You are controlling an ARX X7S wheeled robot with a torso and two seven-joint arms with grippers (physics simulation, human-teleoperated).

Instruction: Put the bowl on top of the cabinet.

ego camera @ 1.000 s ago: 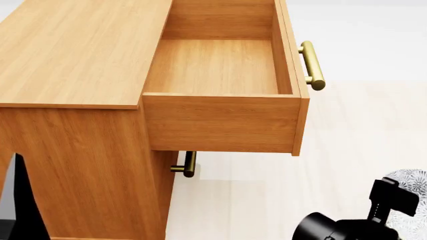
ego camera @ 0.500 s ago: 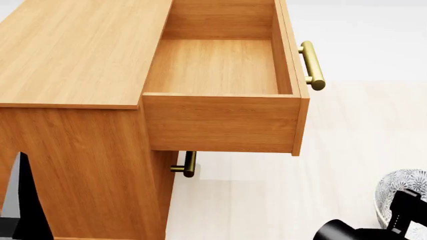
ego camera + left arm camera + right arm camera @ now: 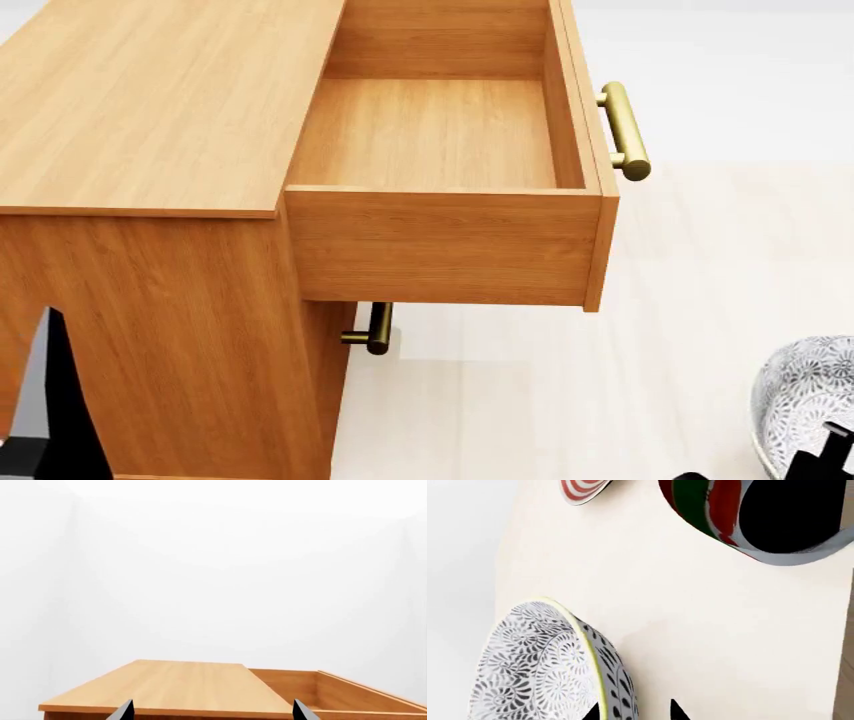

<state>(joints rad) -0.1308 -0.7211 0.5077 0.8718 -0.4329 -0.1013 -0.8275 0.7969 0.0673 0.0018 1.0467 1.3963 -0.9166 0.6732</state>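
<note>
The bowl (image 3: 554,665) sat on the pale table (image 3: 694,630) right at the right gripper (image 3: 630,711), its wall and yellowish rim apparently between the two dark tips, though whether they were closed on it I could not tell. A red-ringed plate (image 3: 584,489) and a green-and-red vessel (image 3: 740,515) lay well beyond the jaws. The left gripper (image 3: 210,711) stood wide open and empty, facing the cabinet (image 3: 147,110) top and its open drawer (image 3: 434,135); the right arm was plainly nearer the bowl.

Cabinet (image 3: 147,110): matt orange-brown wood grain. Handle (image 3: 623,130): glossy brass metal. Bowl (image 3: 547,665): glazed patterned ceramic.
</note>
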